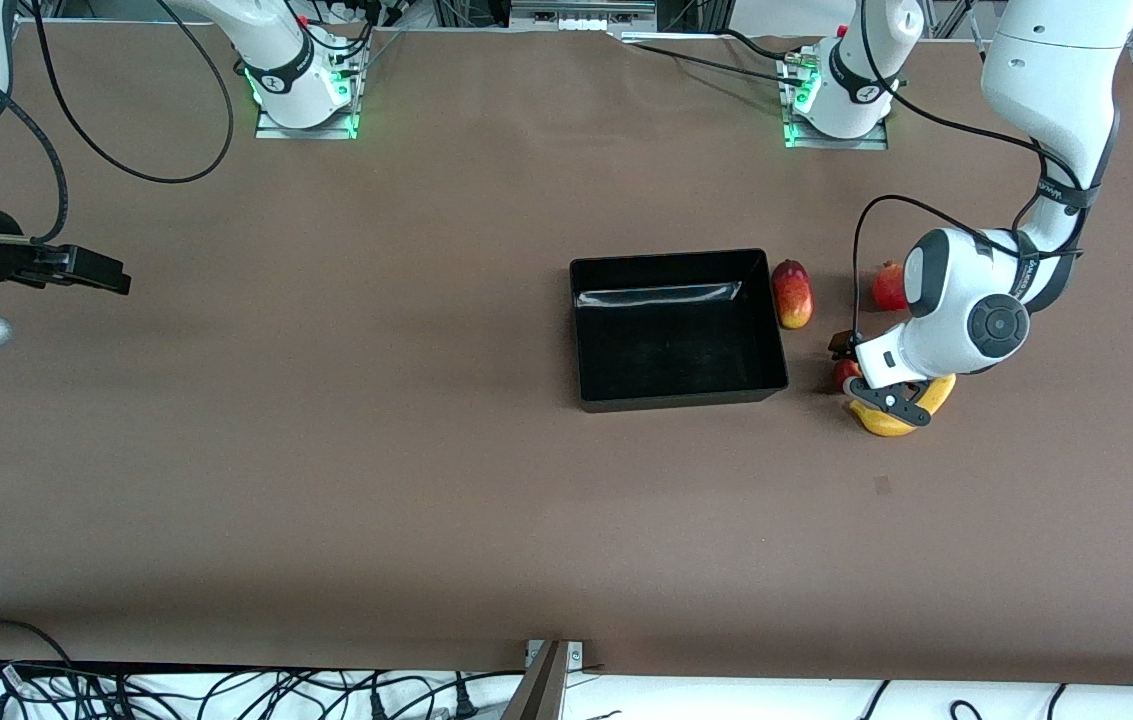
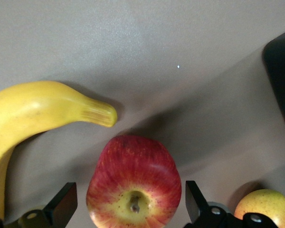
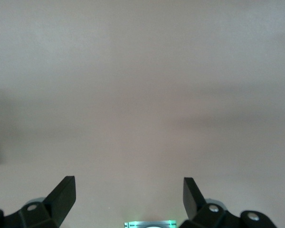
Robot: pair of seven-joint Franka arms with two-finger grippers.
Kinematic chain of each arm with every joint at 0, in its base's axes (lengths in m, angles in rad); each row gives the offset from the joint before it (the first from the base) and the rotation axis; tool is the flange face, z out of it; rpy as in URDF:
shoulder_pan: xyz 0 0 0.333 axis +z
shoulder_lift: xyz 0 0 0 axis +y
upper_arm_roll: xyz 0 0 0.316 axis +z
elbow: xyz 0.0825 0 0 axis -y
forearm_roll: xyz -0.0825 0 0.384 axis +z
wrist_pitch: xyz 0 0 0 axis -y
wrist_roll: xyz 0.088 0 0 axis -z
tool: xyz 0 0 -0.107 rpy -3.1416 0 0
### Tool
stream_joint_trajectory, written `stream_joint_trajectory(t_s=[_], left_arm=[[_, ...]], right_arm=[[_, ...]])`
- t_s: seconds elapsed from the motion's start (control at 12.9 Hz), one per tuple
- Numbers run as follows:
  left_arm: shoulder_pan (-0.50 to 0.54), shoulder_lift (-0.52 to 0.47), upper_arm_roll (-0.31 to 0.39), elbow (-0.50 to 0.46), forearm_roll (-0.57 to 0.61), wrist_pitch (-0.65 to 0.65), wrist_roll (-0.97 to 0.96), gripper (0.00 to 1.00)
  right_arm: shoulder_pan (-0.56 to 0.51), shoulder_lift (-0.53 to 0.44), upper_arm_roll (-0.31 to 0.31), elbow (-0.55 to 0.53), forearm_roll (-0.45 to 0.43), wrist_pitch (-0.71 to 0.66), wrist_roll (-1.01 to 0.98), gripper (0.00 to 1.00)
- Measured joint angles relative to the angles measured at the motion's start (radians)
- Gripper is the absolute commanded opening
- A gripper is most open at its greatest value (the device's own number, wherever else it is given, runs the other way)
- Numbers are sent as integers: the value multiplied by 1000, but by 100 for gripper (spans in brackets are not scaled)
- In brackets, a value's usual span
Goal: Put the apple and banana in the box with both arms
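The small red apple [image 1: 845, 373] [image 2: 134, 187] with a yellow dimpled top lies on the table beside the box, toward the left arm's end. My left gripper [image 1: 864, 376] [image 2: 129, 190] is open and low around it, one finger on each side with a gap between each finger and the fruit. The yellow banana [image 1: 898, 417] [image 2: 38, 111] lies right beside the apple, nearer the front camera and partly under the left hand. The black box [image 1: 676, 385] [image 2: 281, 80] holds nothing. My right gripper [image 1: 91, 270] [image 3: 129, 185] moves open over bare table at the right arm's end.
An oval red-and-yellow fruit [image 1: 792, 293] [image 2: 263, 208] lies against the box's wall at the left arm's end. A round red fruit [image 1: 888, 287] sits farther from the front camera than the apple, partly covered by the left wrist.
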Motion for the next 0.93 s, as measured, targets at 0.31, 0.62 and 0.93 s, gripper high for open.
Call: stream_joint_trajectory(t_s=[0.31, 0.62, 0.93], left_arm=[[-12, 0, -1, 0, 0, 3, 0, 22], [-17, -1, -1, 2, 0, 3, 1, 0], [-29, -94, -12, 30, 0, -62, 2, 0]], right_arm=[[-313, -158, 380, -169, -95, 91, 8, 100], [-552, -268, 588, -306, -95, 161, 4, 100], [-566, -272, 592, -314, -95, 162, 4, 100]])
